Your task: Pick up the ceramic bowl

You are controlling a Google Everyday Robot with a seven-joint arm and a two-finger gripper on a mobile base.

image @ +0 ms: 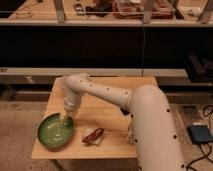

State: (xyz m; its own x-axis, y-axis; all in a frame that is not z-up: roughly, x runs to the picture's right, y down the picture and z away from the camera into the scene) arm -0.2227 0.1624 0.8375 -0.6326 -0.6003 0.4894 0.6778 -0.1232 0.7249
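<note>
The ceramic bowl [55,132] is a wide, shallow green dish with a darker rim, sitting at the front left of the wooden table [107,102]. My white arm reaches from the lower right across the table. My gripper [65,118] points down at the bowl's far right rim, touching or just above it.
A reddish-brown snack packet [93,135] lies on the table just right of the bowl. A small pale object [131,134] sits by the arm near the front right. Dark shelving [105,45] runs behind the table. A blue-grey device [200,134] lies on the floor at right.
</note>
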